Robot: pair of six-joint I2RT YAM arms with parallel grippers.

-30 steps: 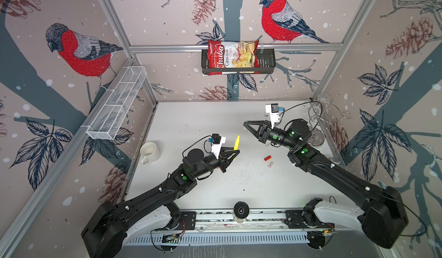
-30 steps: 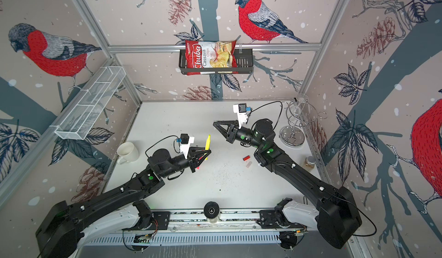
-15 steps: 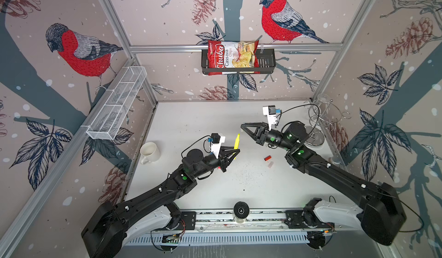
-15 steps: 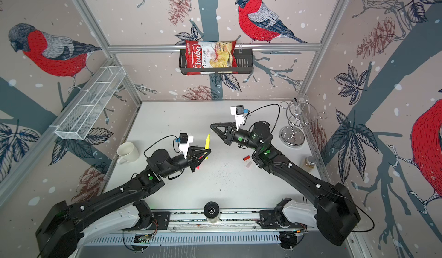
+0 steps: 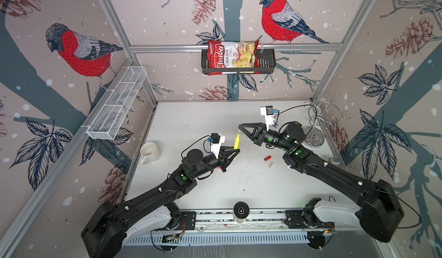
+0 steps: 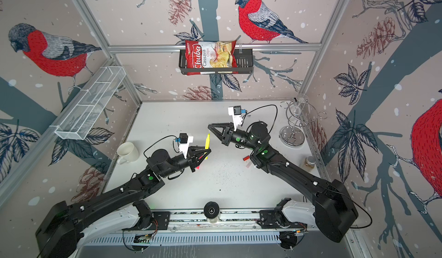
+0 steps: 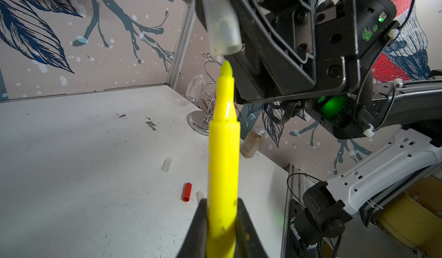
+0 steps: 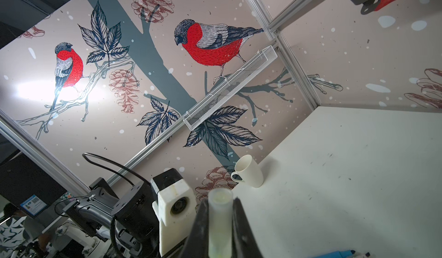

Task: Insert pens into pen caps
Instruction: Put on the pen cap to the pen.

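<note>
The left gripper [image 5: 235, 150] is clamped on the yellow pen [image 5: 236, 140], above the middle of the table [image 5: 191, 125]. In the left wrist view its two fingers [image 7: 199, 223] squeeze the lower barrel from both sides. Most of the pen stands out beyond them, its bare tip pointing away from the gripper.

The right gripper [image 5: 240, 126] is closed on a translucent cap [image 7: 222, 24]. In the right wrist view the cap is pinched between the fingers [image 8: 239, 221], with its open mouth poking out past them. The two grippers meet nose to nose over the table's middle. In the left wrist view the cap's mouth faces the pen's tip and is nearly in line with it. A small gap is left between them, so the pen is not yet in the cap.

A red cap [image 5: 267, 158] lies flat between the table's middle and its right edge, beside the right arm. A whitish cap [image 5: 270, 164] lies just beside it, toward the front edge. A second whitish cap [image 7: 167, 164] lies near these. All three are well apart from both grippers.

A blue pen [image 8: 339, 254] lies on the table at the edge of the right wrist view. Where on the table it lies cannot be told.
</note>
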